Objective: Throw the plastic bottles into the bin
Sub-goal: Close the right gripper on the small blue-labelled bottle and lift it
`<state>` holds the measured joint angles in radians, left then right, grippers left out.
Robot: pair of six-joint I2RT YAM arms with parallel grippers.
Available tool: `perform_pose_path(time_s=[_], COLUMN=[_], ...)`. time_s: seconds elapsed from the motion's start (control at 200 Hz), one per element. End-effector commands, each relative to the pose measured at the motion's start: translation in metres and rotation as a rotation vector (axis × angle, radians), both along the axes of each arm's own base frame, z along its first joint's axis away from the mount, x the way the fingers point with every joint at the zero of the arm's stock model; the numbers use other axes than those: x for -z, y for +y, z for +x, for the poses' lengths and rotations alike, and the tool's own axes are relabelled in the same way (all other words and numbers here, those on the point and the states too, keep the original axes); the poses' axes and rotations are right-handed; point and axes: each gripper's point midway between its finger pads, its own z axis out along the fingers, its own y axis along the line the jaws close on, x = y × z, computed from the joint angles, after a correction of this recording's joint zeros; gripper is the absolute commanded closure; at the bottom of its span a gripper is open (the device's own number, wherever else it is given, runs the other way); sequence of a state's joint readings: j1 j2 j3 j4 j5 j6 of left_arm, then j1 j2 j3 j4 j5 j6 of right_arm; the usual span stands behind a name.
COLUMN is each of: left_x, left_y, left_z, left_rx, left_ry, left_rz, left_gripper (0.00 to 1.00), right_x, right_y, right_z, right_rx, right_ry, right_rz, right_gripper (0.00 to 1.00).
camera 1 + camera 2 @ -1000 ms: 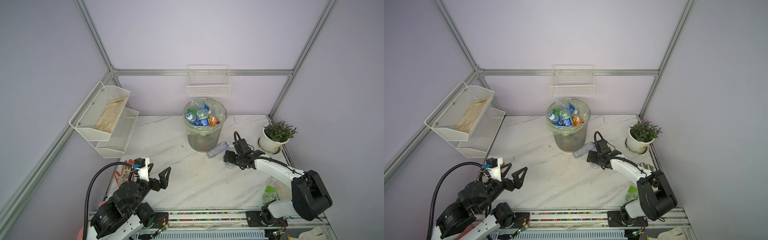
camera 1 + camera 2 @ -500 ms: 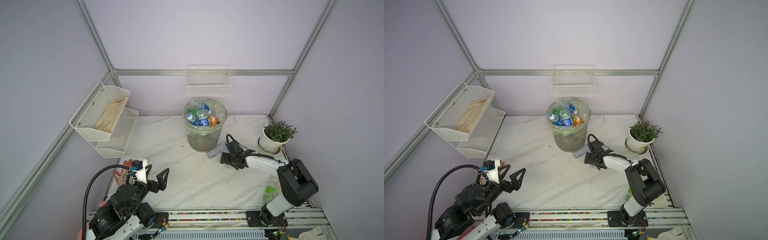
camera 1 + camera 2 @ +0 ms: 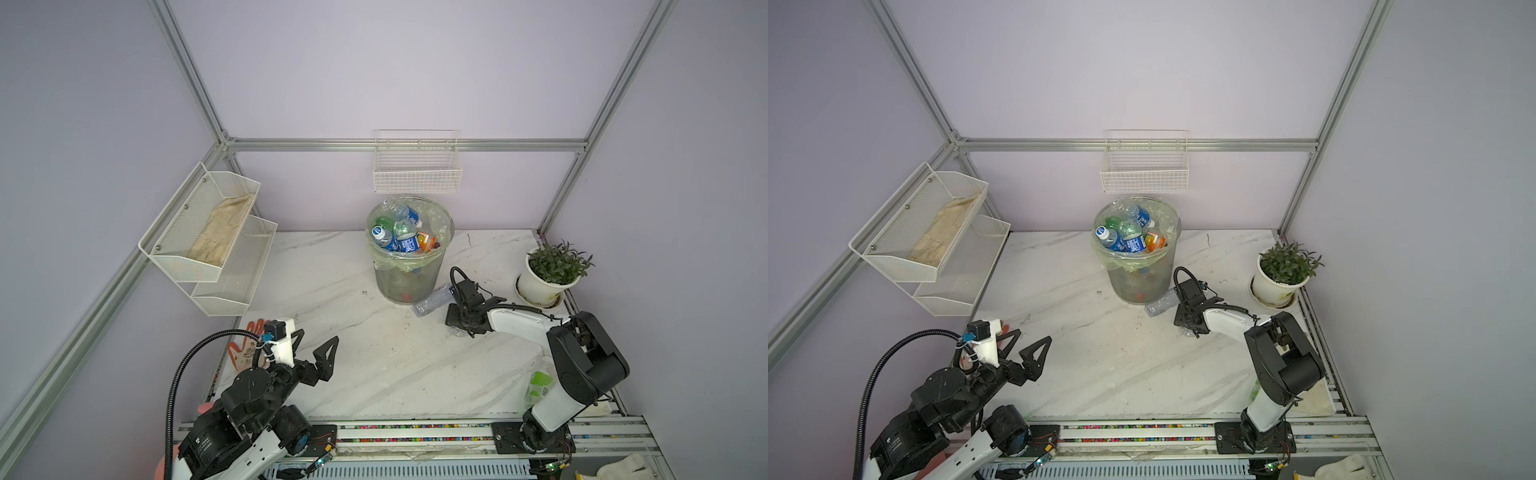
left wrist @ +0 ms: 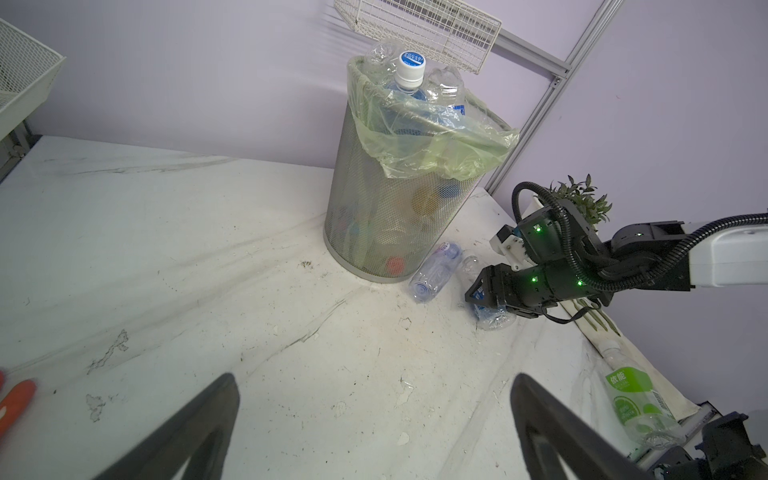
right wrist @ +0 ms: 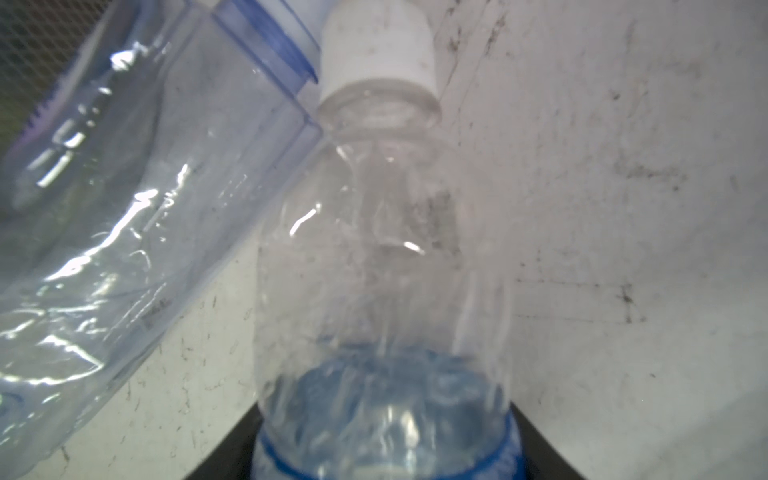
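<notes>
Plastic bottles [image 3: 399,235] mostly sit in the bin [image 3: 409,286], piled to the rim. In the left wrist view one white-capped neck pokes above the green liner [image 4: 436,153]. The bin stands at back centre of the bench [image 3: 374,374] in both top views.

Three bottles lie outside it:
- **Blue-label bottle** [image 4: 494,318]: on its side on the bench, just front-right of the bin. The right end effector [image 4: 484,297] is down on it, fingers closing in on both sides at the blue label band. In the right wrist view its white cap points away from the camera [image 5: 382,270].
- **Clear bottle** [image 3: 432,300]: on its side, touching the bin's foot, just beside the blue-label one. In the right wrist view one end sits right by the white cap.
- **Green-label bottle** [image 3: 538,384]: lying at the front right edge of the bench, near the right arm's base.

The left end effector [image 3: 316,338] is spread wide with nothing between its fingers. It hovers above the front left of the bench, well apart from the bin. A potted plant [image 3: 548,274] stands at back right.
</notes>
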<state>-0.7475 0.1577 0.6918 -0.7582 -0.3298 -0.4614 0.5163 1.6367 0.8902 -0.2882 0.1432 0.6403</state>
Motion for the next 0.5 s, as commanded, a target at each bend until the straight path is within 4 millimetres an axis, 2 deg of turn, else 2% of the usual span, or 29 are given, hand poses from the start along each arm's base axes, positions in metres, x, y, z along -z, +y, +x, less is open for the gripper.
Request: perform_pose_path(time_s=[0.0, 0.125, 0.215, 0.23, 0.28, 0.35, 0.415, 0.495], left_x=[0.008, 0.008, 0.008, 0.008, 0.008, 0.008, 0.008, 0.007], left_y=[-0.003, -0.003, -0.003, -0.003, -0.003, -0.003, -0.003, -0.003], left_z=[0.004, 0.004, 0.004, 0.004, 0.004, 0.003, 0.003, 0.003], left_rx=[-0.007, -0.007, -0.007, -0.004, -0.002, -0.001, -0.001, -0.003], left_ry=[0.008, 0.010, 0.009, 0.009, 0.009, 0.008, 0.008, 0.007], left_rz=[-0.003, -0.002, -0.004, -0.005, -0.005, -0.006, -0.007, -0.009], left_gripper=[0.00, 0.00, 0.00, 0.00, 0.00, 0.00, 0.00, 0.00], right_x=[-0.022, -0.047, -0.073, -0.086, -0.110, -0.153, -0.206, -0.261], right_y=[-0.004, -0.011, -0.014, -0.013, -0.011, -0.003, 0.002, 0.001], right_z=[-0.002, -0.008, -0.010, -0.010, -0.011, -0.013, -0.018, -0.027], right_rx=[0.016, 0.029, 0.027, 0.023, 0.005, -0.046, -0.081, -0.098], right_ry=[-0.040, -0.088, -0.143, -0.174, -0.227, -0.331, -0.462, -0.592], right_rz=[0.003, 0.010, 0.035, 0.055, 0.093, 0.170, 0.265, 0.349], right_gripper=[0.51, 0.67, 0.71, 0.71, 0.71, 0.71, 0.72, 0.75])
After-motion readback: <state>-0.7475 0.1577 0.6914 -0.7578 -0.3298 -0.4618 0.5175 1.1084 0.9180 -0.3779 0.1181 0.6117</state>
